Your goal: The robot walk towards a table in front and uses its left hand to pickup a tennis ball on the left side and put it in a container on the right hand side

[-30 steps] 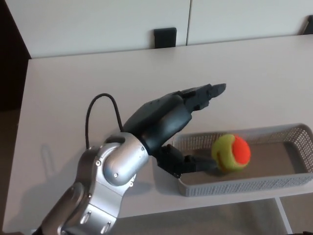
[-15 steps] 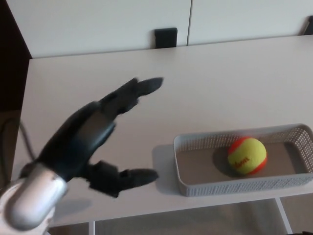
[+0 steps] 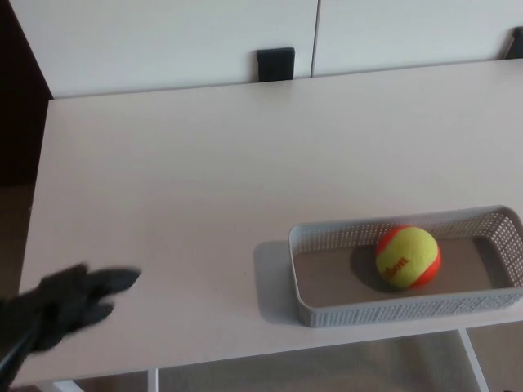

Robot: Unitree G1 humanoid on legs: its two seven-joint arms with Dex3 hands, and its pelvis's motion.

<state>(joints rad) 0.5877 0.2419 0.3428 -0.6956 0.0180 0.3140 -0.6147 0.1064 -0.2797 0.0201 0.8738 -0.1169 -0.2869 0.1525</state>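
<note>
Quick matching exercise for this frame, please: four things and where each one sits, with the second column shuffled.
1. tennis ball
2. left hand
3. grey container
4. black block

A. at the near right edge of the table
B. lower left corner of the picture
C. by the far edge of the table
D. inside the grey container

Pairs: 1-D, 2-B, 3-A, 4-C.

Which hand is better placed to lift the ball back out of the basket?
Left, probably. The left hand is the only one in view, empty at the near-left table edge, though apart from the ball in the basket. The right hand does not show, so its reach cannot be judged.
</note>
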